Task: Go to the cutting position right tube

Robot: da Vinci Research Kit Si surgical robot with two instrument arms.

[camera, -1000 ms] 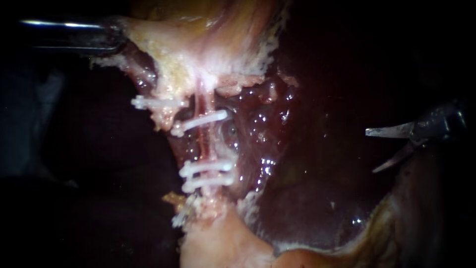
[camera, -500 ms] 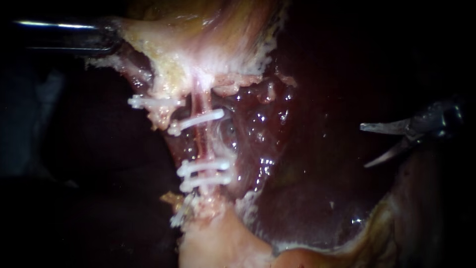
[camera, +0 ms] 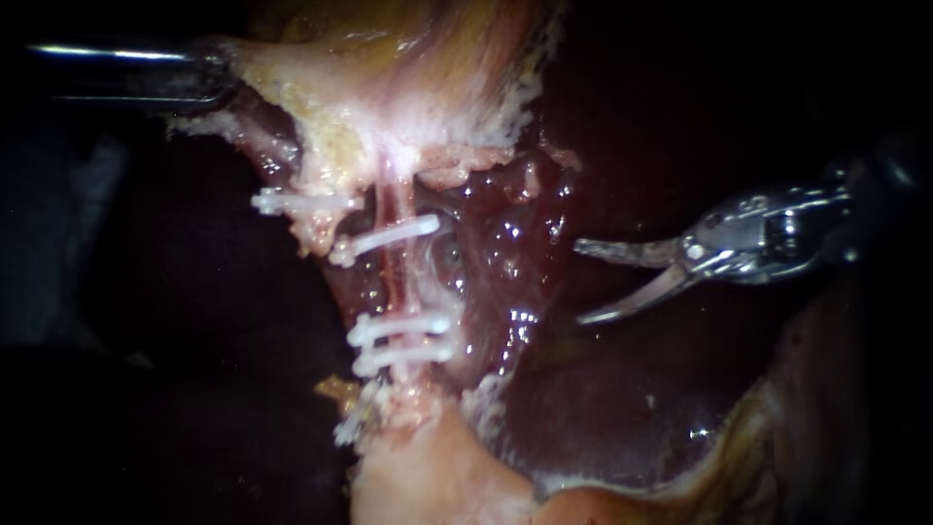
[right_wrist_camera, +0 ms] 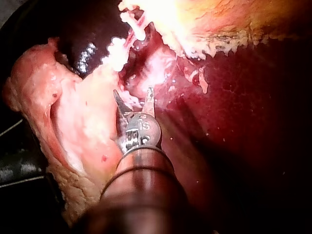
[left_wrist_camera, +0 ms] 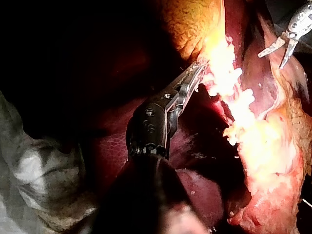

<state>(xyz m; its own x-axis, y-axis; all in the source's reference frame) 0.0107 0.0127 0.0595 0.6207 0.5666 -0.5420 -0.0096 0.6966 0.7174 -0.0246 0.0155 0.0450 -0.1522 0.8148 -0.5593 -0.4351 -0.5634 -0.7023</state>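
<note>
Dark red, glistening liver backs the field. Your silver right instrument holds its curved jaws spread and empty over the liver, apart from the pink right tube, which lies at the centre and carries white plastic clips. Farther up, your dark left instrument pinches pale yellowish gallbladder tissue.

text: "IS" on the right instrument's wrist | labels: none | signs: none
</note>
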